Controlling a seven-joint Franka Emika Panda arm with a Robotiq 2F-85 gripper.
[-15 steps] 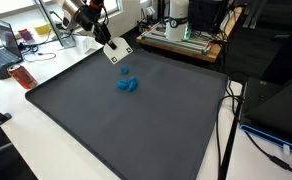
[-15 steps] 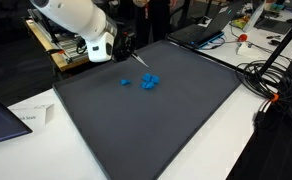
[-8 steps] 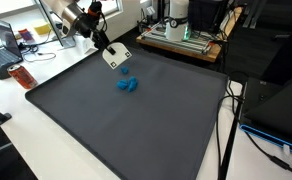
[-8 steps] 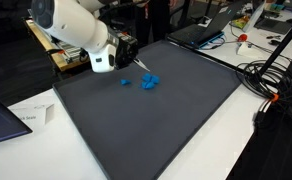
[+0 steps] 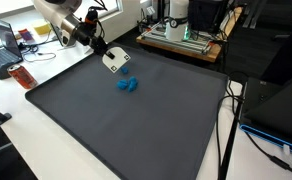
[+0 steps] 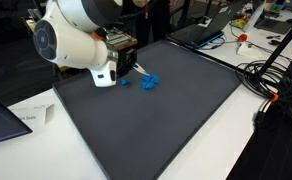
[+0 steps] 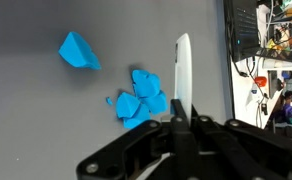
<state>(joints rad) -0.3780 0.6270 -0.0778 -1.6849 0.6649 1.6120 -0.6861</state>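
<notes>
My gripper [image 7: 179, 118] is shut on a thin white card [image 7: 183, 70], which I see edge-on in the wrist view and as a white square [image 5: 114, 60] in an exterior view. The card's far end hangs just beside a small pile of blue pieces [image 7: 143, 98] on the dark grey mat [image 5: 136, 130]. One blue piece [image 7: 78, 50] lies apart from the pile. In both exterior views the blue pieces [image 5: 127, 84] [image 6: 149, 81] sit near the mat's far side, close to the gripper [image 5: 102, 48] [image 6: 129, 63].
A laptop [image 5: 6, 45] and an orange object [image 5: 22, 76] lie beyond the mat's edge. A machine on a wooden stand [image 5: 181, 35] is at the back. Cables [image 6: 271, 75] run along one side of the mat. A paper sheet [image 6: 31, 115] lies near a corner.
The arm has swung lower and nearer the blue pieces, bringing the white card down beside them. The blue pieces have not moved.
</notes>
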